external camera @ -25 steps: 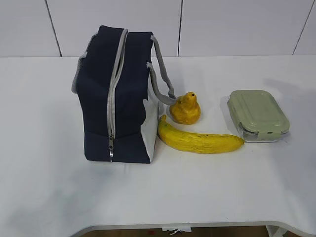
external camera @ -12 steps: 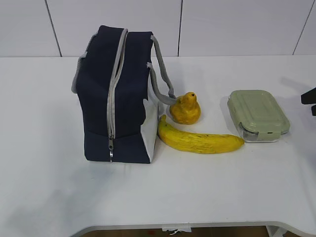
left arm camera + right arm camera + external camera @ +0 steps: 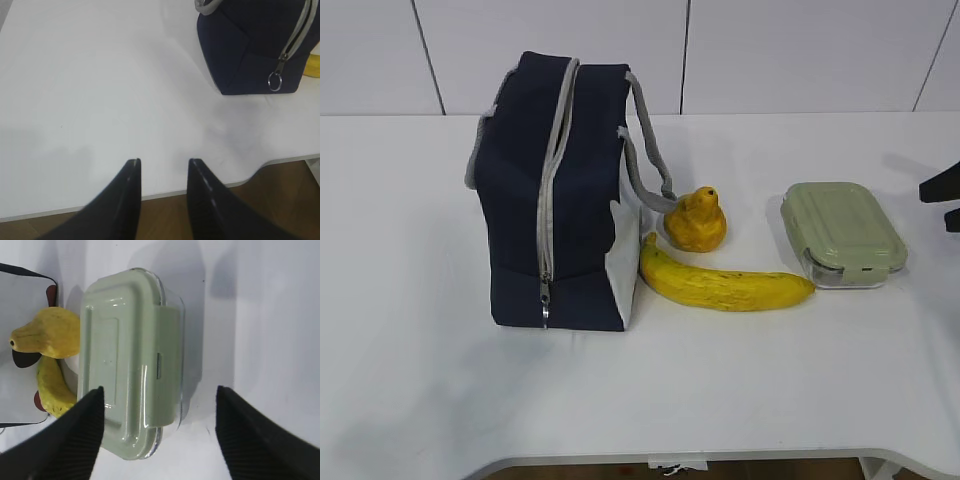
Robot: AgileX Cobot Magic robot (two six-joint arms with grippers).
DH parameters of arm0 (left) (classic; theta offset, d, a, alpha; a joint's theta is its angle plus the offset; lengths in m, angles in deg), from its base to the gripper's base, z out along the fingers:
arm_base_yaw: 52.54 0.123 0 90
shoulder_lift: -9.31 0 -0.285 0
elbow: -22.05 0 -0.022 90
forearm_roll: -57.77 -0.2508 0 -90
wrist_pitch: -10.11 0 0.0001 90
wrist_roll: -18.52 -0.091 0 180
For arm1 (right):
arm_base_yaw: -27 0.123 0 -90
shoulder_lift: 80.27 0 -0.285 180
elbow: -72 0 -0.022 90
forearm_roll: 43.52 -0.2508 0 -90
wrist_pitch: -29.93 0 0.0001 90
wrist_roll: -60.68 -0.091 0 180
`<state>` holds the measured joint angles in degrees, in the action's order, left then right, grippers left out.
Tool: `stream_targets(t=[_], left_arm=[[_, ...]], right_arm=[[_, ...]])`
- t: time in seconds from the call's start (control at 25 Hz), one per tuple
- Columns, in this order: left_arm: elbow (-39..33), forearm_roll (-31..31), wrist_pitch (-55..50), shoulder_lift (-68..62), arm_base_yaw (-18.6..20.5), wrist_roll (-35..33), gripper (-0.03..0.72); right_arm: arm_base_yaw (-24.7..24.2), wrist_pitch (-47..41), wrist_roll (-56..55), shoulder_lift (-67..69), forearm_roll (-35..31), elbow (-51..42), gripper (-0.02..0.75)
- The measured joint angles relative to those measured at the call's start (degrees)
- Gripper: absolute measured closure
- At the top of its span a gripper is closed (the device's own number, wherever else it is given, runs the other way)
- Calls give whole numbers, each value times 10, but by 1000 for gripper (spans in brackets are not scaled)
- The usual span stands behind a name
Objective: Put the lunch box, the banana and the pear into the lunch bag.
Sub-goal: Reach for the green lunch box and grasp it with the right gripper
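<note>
The navy lunch bag [image 3: 555,190] stands at the left with its grey zipper looking closed and the ring pull [image 3: 544,305] low on the front. The pear [image 3: 696,220] sits right of the bag. The banana [image 3: 725,285] lies in front of the pear. The green-lidded lunch box [image 3: 842,232] lies further right. My right gripper [image 3: 945,203] shows at the right edge, wide open and empty. In the right wrist view it [image 3: 160,390] hovers above the lunch box [image 3: 130,360], with pear [image 3: 47,335] and banana [image 3: 52,387] left. My left gripper [image 3: 162,165] is open, empty, near the front table edge; the bag [image 3: 255,45] is ahead to its right.
The white table [image 3: 440,380] carries these things. Its front edge [image 3: 150,197] runs just under my left fingertips, with brown floor below. A white wall stands behind the table. The bag's grey strap handles [image 3: 645,150] hang toward the pear.
My right gripper has come into the exterior view at the right edge, toward the lunch box. The bag, pear, banana and lunch box have not moved.
</note>
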<state>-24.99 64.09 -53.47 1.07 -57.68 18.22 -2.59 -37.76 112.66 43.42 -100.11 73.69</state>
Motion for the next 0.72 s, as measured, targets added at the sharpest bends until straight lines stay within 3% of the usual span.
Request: stream_targets(t=[0.08, 0.2, 0.72], left_arm=[[0, 0, 0, 0, 0, 0, 448], [0, 0, 0, 0, 0, 0, 448], [0, 0, 0, 0, 0, 0, 448]], right_arm=[[5, 0, 0, 9, -1, 4, 102], [10, 0, 0, 25, -2, 12, 83], [10, 0, 17, 64, -51, 17, 117]])
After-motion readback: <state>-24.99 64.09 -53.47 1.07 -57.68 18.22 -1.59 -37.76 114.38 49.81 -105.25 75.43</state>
